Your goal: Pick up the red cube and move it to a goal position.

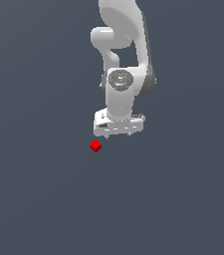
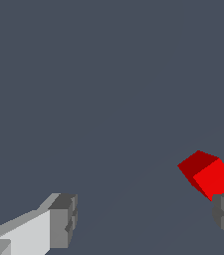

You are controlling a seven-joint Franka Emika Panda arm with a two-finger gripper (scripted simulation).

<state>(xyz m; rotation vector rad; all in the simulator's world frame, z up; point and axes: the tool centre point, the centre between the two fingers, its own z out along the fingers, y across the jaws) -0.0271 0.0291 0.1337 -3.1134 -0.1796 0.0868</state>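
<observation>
The red cube (image 1: 96, 146) lies free on the grey floor (image 1: 39, 199), just beside one fingertip rather than between the two. The gripper (image 1: 119, 135) hangs with fingers (image 2: 63, 220) spread wide, holding nothing, probably off-centre because alignment isn't finished.

white arm (image 1: 121, 74), pincer (image 1: 117, 135) above red cube (image 1: 96, 146)

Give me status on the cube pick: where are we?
Done: approach only. The gripper is near the red cube, which lies toward the exterior view's left of it. In hand: nothing; the wrist view shows the fingers spread wide, with the cube beside one finger, not centred between them. Left: centre over the cube, close on it, lift, carry to the goal. No goal marker is visible.
</observation>
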